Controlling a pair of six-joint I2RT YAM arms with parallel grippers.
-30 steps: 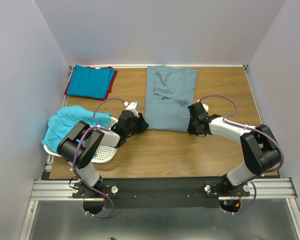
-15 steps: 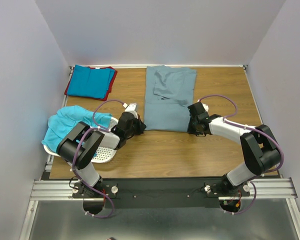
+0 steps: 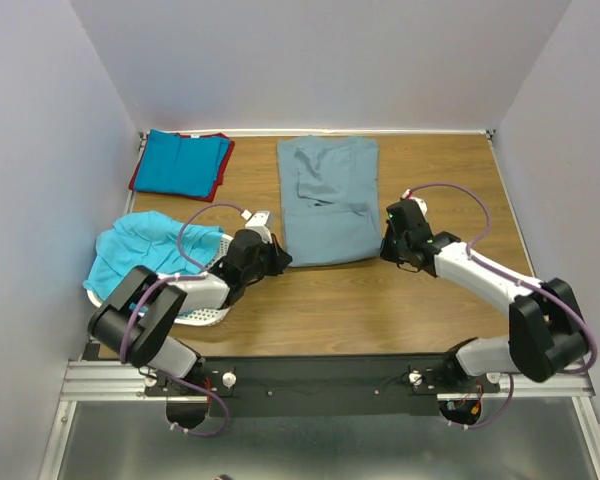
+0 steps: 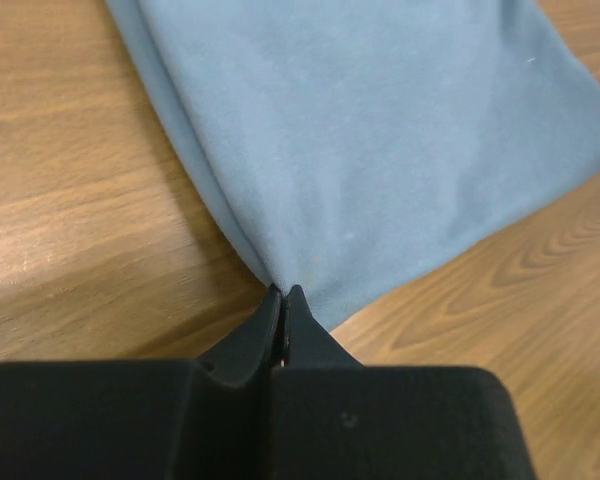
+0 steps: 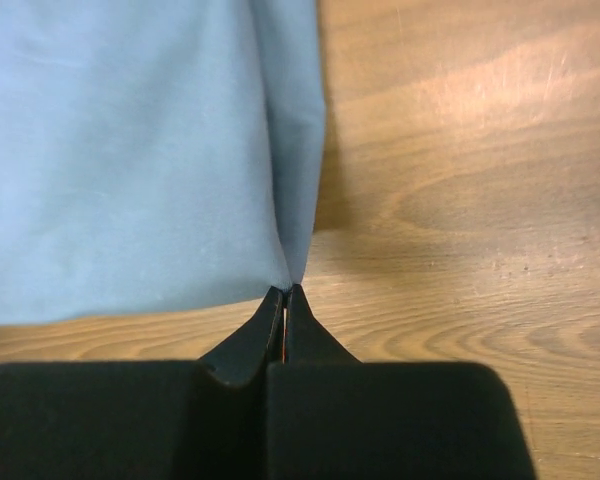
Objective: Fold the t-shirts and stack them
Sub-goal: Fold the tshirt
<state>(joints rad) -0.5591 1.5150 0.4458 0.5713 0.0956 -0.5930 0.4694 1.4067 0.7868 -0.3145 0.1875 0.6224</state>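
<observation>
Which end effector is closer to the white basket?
Left. The left end effector pinches the grey-blue shirt at its near-left corner, just right of the white basket; the right end effector pinches the near-right corner, farther away.

Bright, even light; soft shadows; wrist views blurry nr bottom.

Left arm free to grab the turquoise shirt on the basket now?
Probably not: the left gripper is shut on a near corner of the grey-blue shirt. The turquoise shirt lies uncovered beside that arm.
</observation>
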